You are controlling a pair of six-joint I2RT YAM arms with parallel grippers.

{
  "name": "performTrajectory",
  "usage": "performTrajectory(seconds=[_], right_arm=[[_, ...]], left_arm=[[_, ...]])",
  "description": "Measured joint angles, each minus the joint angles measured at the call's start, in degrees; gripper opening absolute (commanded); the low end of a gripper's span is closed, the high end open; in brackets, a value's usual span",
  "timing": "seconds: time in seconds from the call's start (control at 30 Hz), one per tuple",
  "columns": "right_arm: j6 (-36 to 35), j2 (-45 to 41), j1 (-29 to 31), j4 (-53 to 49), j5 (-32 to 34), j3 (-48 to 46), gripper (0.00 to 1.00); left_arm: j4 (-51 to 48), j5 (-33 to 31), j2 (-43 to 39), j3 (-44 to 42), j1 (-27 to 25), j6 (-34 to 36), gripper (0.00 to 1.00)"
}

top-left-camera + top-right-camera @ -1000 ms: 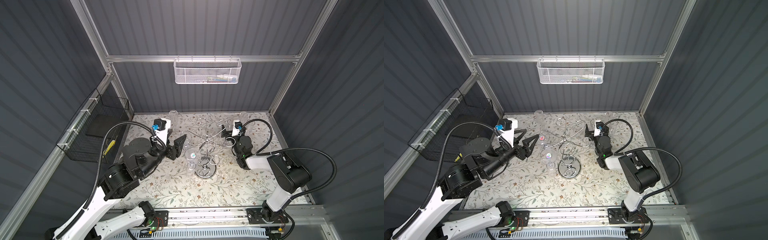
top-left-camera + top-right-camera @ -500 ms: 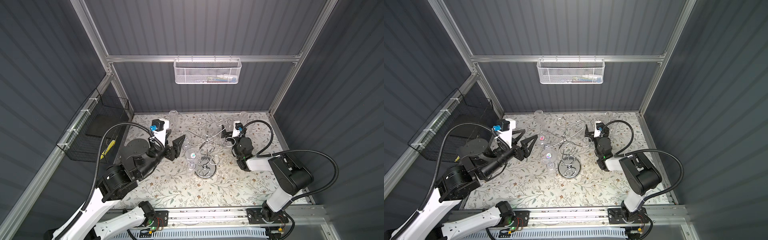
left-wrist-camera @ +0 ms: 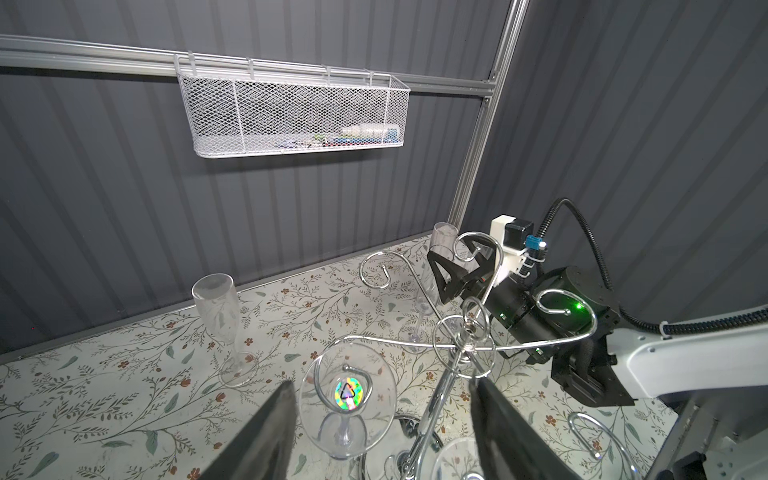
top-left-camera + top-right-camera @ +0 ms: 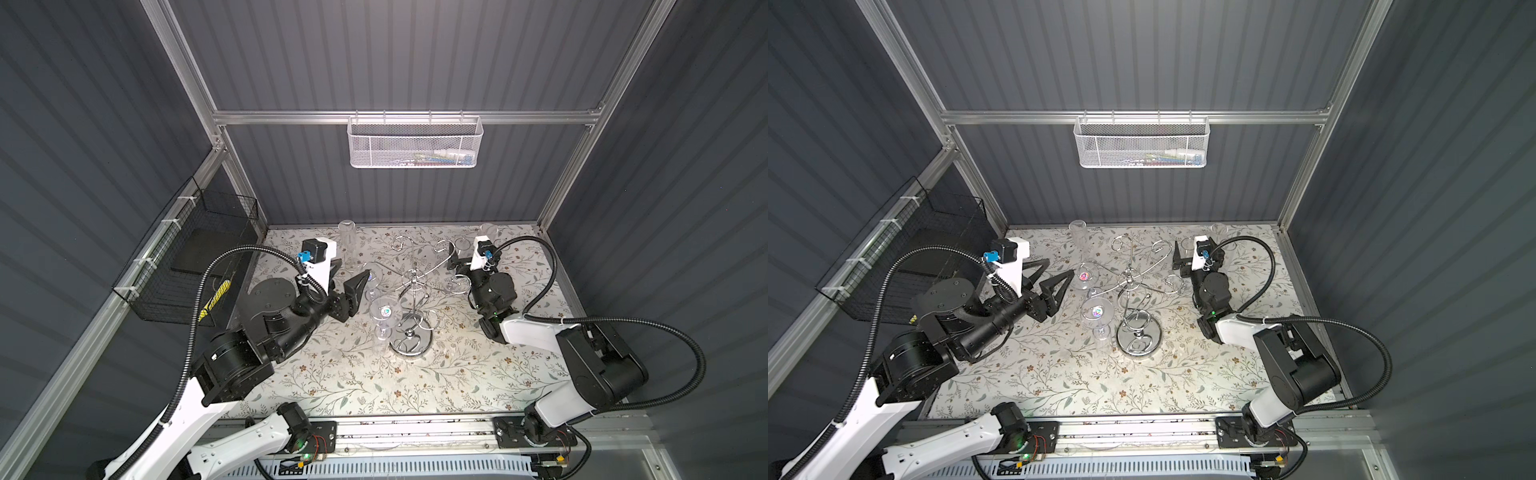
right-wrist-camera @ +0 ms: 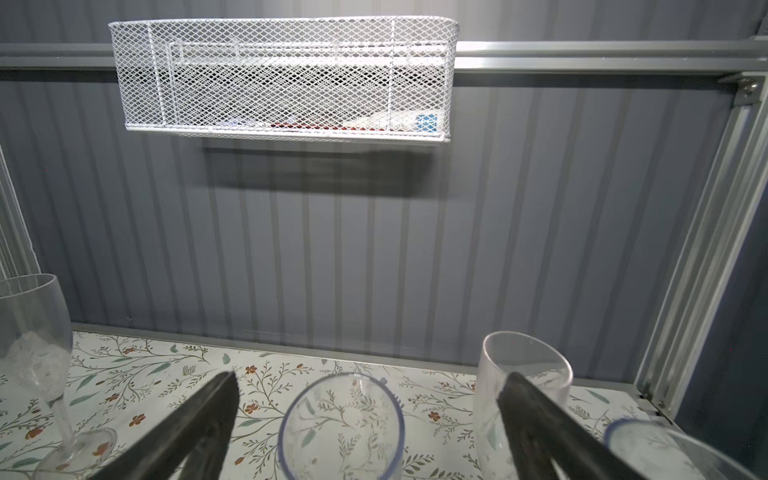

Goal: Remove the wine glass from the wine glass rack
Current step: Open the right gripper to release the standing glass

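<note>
Hardly anything has shifted on your left side: the left gripper [image 4: 1060, 267] sits about where it was. The right arm's elbow has swung toward the lower right of a top view, and the right gripper [image 5: 370, 380] has edged up toward the back wall.

You are in the approach, I judge. The wine glass [image 3: 347, 395] hangs upside down, left of the centre post in both top views. Its stickered foot is caught in a spiral arm of the wine glass rack [image 4: 410, 344].

Your left gripper stands partly open and empty, with its tips still well short of that foot and no contact that I can see. The right gripper is spread wide and holds nothing. A clear tumbler [image 5: 340, 424] stands ahead of it on the bench [image 4: 353, 382].

Next you probably need to ease the left gripper forward to bracket the stem under the foot. Then close softly and draw the foot out through the spiral's open side without tugging the rack over.
</note>
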Motion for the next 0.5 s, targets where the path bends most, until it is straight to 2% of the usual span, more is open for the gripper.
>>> performTrajectory(seconds=[0.5], right_arm=[[-3.7,-6.5,0.0,-7.5,-1.8,6.4,0.99]], left_arm=[[0.0,0.0,-0.9,0.0,0.0,0.0,0.68]])
